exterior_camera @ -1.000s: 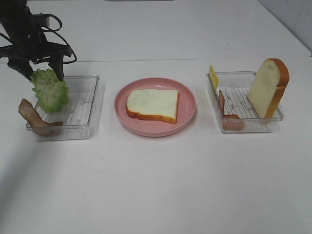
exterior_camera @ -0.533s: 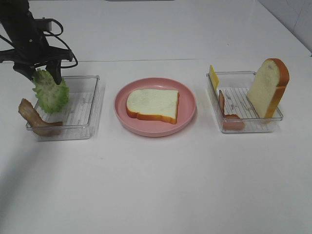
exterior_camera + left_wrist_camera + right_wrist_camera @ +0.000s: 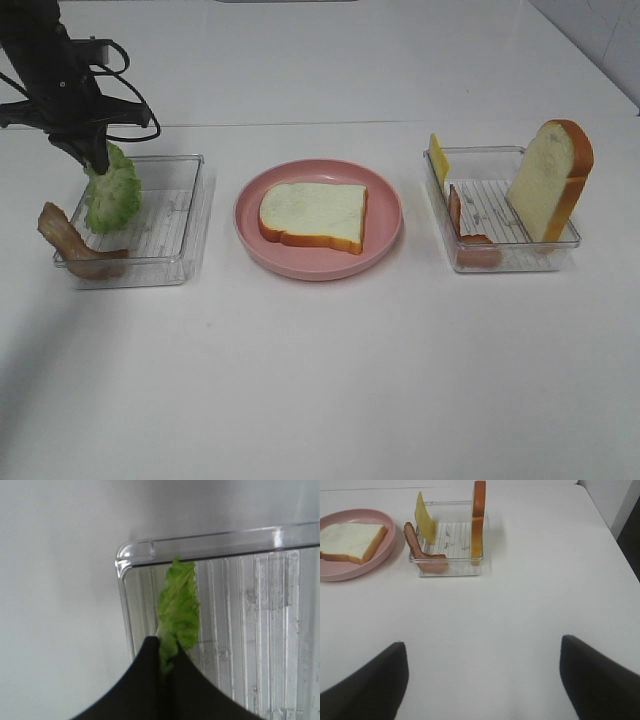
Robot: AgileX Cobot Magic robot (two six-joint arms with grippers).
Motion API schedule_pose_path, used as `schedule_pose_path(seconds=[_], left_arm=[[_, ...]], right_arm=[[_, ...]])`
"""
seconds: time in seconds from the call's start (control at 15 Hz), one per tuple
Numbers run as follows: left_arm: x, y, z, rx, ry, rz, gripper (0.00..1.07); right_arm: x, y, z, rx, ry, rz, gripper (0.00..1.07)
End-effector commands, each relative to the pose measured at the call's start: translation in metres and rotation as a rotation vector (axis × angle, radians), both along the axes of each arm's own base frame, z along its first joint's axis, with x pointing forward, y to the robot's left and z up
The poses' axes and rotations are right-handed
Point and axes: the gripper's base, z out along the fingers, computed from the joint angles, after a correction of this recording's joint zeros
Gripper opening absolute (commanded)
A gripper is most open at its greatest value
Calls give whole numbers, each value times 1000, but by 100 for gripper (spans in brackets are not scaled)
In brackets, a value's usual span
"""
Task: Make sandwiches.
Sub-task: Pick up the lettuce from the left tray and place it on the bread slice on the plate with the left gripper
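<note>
Left fingers (image 3: 145, 680) are pinching shut on the lettuce (image 3: 179, 610), gripping its top edge. The leaf is hanging below them into the far-left corner of the left tray (image 3: 185, 220). It is looking bright green, ruffled and squeezed narrow. A bacon strip (image 3: 70, 245) is draping over that tray's near-left rim. A flat bread slice (image 3: 315, 215) is lying on the pink plate (image 3: 385, 215) at centre. The right tray (image 3: 500, 265) is holding cheese (image 3: 438, 158), a second bacon strip (image 3: 470, 238) and an upright bread slice (image 3: 550, 180). Right fingers (image 3: 370, 680) are standing wide apart over the table (image 3: 320, 380), gripping nothing.
</note>
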Motion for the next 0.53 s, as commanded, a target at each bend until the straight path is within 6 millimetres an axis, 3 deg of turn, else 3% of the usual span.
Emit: schedule_pose_path(seconds=[0.07,0.4,0.53], left_arm=[[-1,-4,16,-30,-29,-2,0],[-2,-17,73,-193,-162,-7,0],[-2,-34,89,-390,-198,-38,0]], right_arm=[[-2,0,0,3,-24,-7,78],[-2,0,0,3,-24,-7,78],[-2,0,0,3,-24,-7,78]])
